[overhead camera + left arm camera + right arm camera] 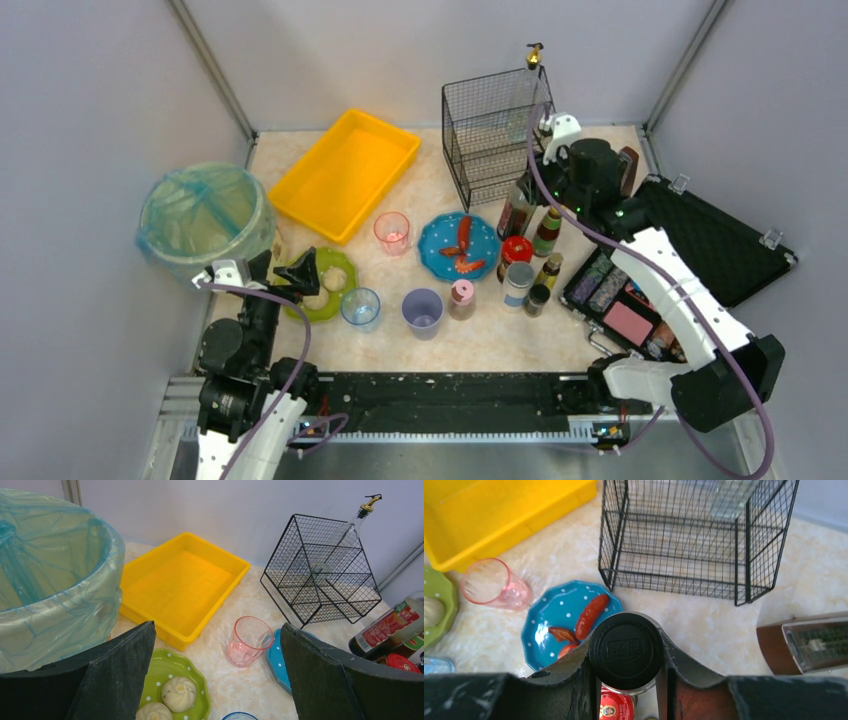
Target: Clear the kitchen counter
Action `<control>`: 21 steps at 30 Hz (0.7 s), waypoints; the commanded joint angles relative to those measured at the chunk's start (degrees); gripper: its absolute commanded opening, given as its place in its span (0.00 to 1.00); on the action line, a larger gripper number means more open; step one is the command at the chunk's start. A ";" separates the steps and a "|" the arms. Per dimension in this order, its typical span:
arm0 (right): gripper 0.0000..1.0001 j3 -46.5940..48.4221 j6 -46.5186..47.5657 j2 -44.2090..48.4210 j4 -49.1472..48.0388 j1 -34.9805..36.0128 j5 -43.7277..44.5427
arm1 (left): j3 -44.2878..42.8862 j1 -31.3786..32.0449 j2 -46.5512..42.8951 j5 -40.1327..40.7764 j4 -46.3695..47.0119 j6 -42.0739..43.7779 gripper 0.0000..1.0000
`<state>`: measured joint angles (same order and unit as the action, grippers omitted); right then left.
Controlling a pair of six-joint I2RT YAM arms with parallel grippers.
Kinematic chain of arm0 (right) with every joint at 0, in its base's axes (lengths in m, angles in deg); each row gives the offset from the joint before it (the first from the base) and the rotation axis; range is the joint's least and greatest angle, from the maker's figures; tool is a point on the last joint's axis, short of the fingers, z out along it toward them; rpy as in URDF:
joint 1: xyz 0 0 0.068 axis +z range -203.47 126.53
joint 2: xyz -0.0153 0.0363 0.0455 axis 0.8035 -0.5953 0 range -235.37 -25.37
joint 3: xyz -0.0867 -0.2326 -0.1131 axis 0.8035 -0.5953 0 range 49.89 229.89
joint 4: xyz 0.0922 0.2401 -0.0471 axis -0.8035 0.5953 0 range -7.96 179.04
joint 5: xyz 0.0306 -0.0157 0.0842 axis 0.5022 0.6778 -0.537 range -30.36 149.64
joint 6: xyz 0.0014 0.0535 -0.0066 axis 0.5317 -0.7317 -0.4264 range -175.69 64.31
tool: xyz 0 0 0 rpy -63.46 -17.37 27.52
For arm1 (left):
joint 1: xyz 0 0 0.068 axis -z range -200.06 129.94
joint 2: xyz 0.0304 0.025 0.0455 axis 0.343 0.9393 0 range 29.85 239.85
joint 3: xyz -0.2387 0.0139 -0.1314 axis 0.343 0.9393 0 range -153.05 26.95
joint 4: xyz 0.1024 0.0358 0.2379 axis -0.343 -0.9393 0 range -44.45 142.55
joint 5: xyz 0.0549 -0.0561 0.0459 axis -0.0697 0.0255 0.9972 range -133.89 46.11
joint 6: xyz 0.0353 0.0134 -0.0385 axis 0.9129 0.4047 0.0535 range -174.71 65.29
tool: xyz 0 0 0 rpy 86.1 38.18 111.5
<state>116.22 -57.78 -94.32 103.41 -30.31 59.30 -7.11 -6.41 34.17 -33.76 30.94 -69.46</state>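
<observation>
Bottle [626, 647] is clamped in right gripper [626, 656], left gripper [220, 672] spread apart, so we should lift straight off the worktop [704, 625], clearing the red-lidded jar [616, 707] and wire rack [694, 535].

- My left arm [243, 345]: black cylindrical joint housings, with a white shell on the lowest link.
- My right arm [668, 285]: white moulded link shells between black joint housings, with a large black block at the base end.
- Cabling: one mauve cable [296, 352] runs along each arm.
- My left gripper [283, 268]: black body, white moulded piece at the rear.
- My left fingers [120, 675]: matte black wedges with a slate-like grain.
- My right fingers [571, 682]: black, scuffed with pale specks.
- Right wrist housing [592, 165]: black, small green lights beside it.
</observation>
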 commanded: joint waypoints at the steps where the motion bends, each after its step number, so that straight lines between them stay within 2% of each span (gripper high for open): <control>1: 0.00 10.98 1.76 1.49 -4.80 0.71 -3.92 | -0.62 0.24 -0.36 0.58 0.98 -0.02 0.99; 7: 0.00 23.09 5.64 -4.42 -4.91 0.66 -4.48 | -0.61 0.26 -0.19 0.57 1.04 0.06 0.99; 11: 0.00 29.84 7.64 -9.14 -8.75 0.71 -3.16 | -0.61 0.32 0.18 0.72 0.96 0.06 0.99; 21: 0.00 48.40 15.12 -24.75 -12.60 0.27 -0.85 | -0.56 0.35 1.34 1.26 0.94 0.33 0.99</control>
<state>155.10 -47.62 -116.07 102.34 -30.31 57.01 -7.11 -6.15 34.25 -33.48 30.94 -69.46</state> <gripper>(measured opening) 0.344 0.990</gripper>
